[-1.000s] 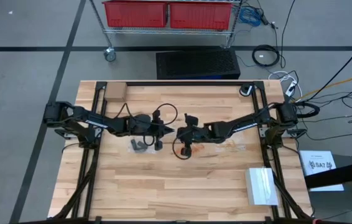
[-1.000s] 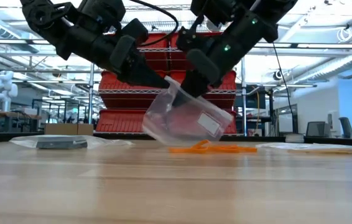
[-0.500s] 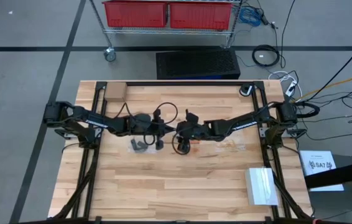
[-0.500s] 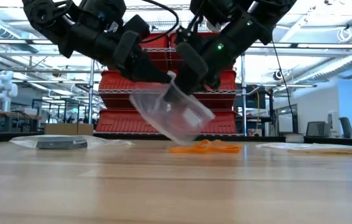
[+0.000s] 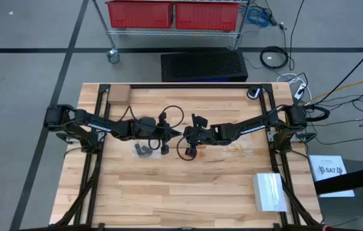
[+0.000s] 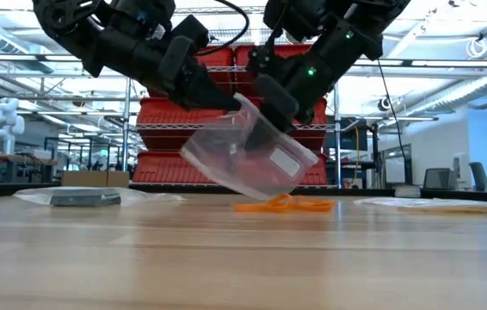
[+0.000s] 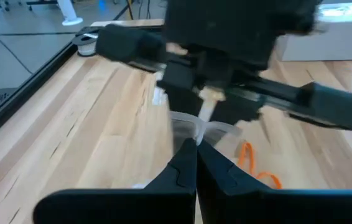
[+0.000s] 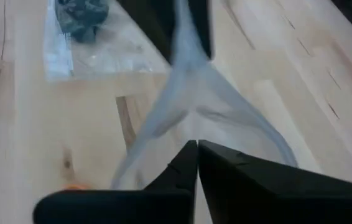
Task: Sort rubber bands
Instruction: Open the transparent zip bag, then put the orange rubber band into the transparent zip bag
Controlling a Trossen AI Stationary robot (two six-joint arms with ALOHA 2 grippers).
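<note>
We hold a clear bag [image 6: 248,159] aloft mid-table, left gripper clamped on its rim, right gripper's shut fingers reaching inside, mouth spread to receive the orange rubber bands [image 6: 282,204] lying beneath.

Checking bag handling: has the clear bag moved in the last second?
Yes. In the low view the clear bag has lifted, away from the orange rubber bands on the table.

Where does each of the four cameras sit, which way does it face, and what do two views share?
High: overhead, facing down; both arms, table.
Low: table height, facing level; left gripper holds a clear bag over orange bands, right gripper's fingers reach inside it.
Left wrist: past shut fingers toward the right arm.
Right wrist: past shut fingers at the bag.
Shared: low and both wrists show the bag.
</note>
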